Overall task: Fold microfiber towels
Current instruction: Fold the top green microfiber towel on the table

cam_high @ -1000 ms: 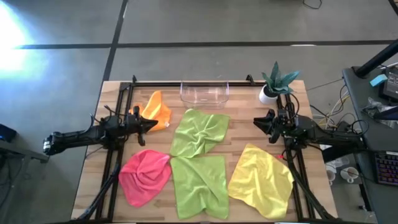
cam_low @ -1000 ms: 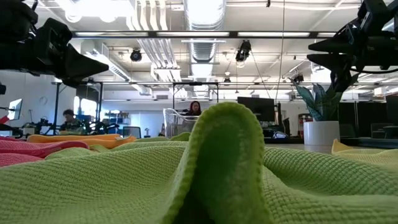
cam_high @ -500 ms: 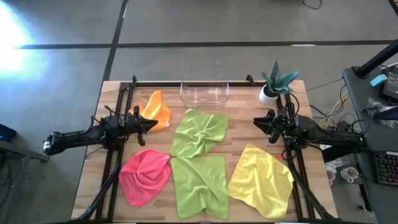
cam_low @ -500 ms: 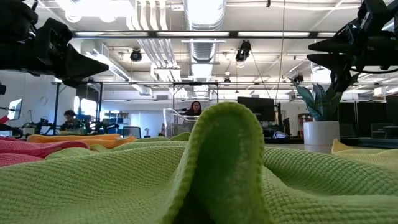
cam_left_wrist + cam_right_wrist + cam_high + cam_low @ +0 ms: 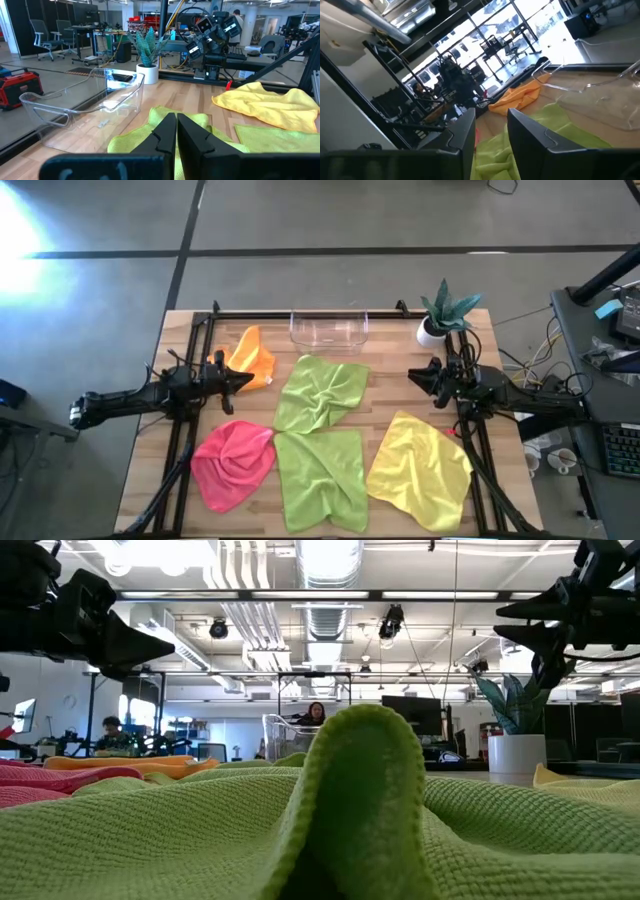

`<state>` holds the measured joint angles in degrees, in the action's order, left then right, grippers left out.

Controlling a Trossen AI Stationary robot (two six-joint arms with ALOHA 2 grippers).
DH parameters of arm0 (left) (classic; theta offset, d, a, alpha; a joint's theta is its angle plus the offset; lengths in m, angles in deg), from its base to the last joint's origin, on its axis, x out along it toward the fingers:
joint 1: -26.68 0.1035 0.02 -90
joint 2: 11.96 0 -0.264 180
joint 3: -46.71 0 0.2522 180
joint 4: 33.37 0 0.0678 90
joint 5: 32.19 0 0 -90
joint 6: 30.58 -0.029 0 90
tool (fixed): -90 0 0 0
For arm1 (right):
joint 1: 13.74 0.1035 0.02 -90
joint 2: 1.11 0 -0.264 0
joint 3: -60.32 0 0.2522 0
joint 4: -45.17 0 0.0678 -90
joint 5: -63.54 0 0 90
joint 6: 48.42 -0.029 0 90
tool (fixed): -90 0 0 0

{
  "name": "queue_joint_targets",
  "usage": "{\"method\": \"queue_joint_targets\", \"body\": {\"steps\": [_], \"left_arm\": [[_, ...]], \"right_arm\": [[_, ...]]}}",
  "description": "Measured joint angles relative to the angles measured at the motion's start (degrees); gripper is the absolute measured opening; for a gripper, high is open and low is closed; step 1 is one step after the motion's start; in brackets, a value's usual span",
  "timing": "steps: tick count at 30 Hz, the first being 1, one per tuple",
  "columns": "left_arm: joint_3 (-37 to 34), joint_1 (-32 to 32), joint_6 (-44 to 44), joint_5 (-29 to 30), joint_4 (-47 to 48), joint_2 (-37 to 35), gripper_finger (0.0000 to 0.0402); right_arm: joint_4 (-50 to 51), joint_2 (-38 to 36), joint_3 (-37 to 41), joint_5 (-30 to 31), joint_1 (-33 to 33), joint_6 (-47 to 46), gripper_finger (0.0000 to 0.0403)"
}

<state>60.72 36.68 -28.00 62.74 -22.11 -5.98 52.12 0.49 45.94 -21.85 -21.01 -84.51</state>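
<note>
the left jaws [image 5: 243, 380] hang clenched on nothing, the orange towel [image 5: 250, 356] just beside their tips. the right jaws [image 5: 413, 376] stand parted and empty, with the upper lime green towel [image 5: 322, 391] ahead of them and the yellow towel [image 5: 420, 468] just to their side. the pink towel [image 5: 233, 462] and lower lime green towel [image 5: 321, 476] lie rumpled on the tabletop [image 5: 385, 355], none folded. risk: overlapping edges may make one pinch lift two cloths, and clenched jaws would only shove the fabric.
</note>
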Motion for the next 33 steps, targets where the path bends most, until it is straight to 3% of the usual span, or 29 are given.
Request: {"method": "queue_joint_targets", "body": {"steps": [7, 16, 22, 28, 33], "left_arm": [[0.0, 0.0, 0.0, 0.0, 0.0, 0.0, 0.0], [0.0, 0.0, 0.0, 0.0, 0.0, 0.0, 0.0], [0.0, 0.0, 0.0, 0.0, 0.0, 0.0, 0.0], [0.0, 0.0, 0.0, 0.0, 0.0, 0.0, 0.0], [0.0, 0.0, 0.0, 0.0, 0.0, 0.0, 0.0]], "right_arm": [[-2.2, 0.0, 0.0, 2.8, 0.0, -0.4, 0.0105], [-25.4, 0.0, -0.1, 12.9, 0.0, -1.7, 0.0105], [-27.8, 0.7, -6.9, 13.5, 0.0, 4.1, 0.0105], [-18.6, 6.8, -19.4, 13.4, 0.0, 10.4, 0.0105], [2.6, 14.1, -32.6, 13.2, 0.0, 11.7, 0.0105]]}}
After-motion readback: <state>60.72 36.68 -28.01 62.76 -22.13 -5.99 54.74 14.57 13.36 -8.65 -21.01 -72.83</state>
